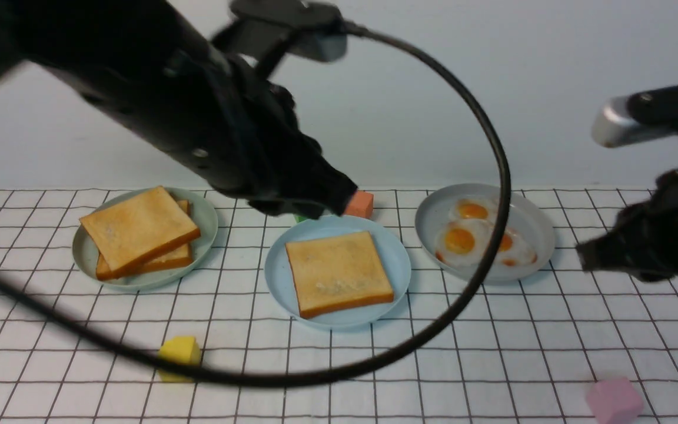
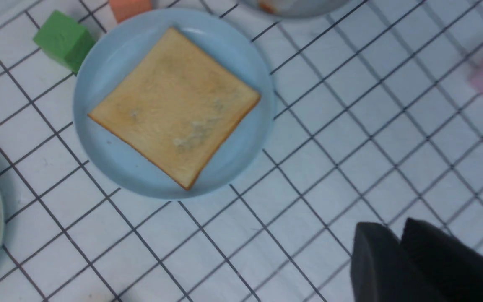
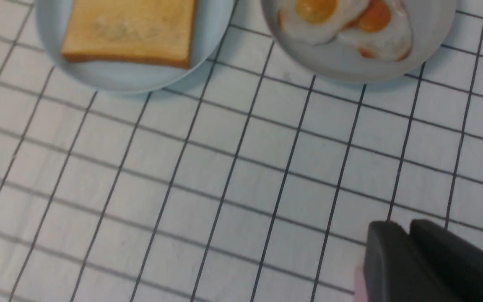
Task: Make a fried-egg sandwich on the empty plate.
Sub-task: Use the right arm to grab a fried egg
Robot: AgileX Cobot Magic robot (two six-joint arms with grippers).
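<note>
Presently only the base toast slice [image 1: 339,271] lies flat on the sky-blue plate [image 1: 395,259], centred betw. toast stack [image 1: 139,227] & fried eggs [image 1: 459,240], prob. awaiting an egg. Left gripper [image 2: 396,235], clenched & empty, hangs above near plate's far rim, not touching. Right gripper [image 3: 405,228], slightly open & empty, hovers beside the grey egg plate [image 1: 536,229].

Tablecloth [image 1: 492,365]: white w/ thin dark grid. Centre plate [image 1: 396,259]: plain light sky-blue; its toast [image 1: 339,272] golden-brown, darker crust. Grey-green plate [image 1: 206,219]: pale, plain; 2 toast slices [image 1: 139,227] same golden-brown. Grey plate [image 1: 530,221]: plain; eggs [image 1: 459,240] white w/ orange yolks. Salmon cube [image 1: 359,204], yellow cube [image 1: 180,351], pink cube [image 1: 614,400], green cube [image 2: 64,40]. Cable [image 1: 495,153]: black.
</note>
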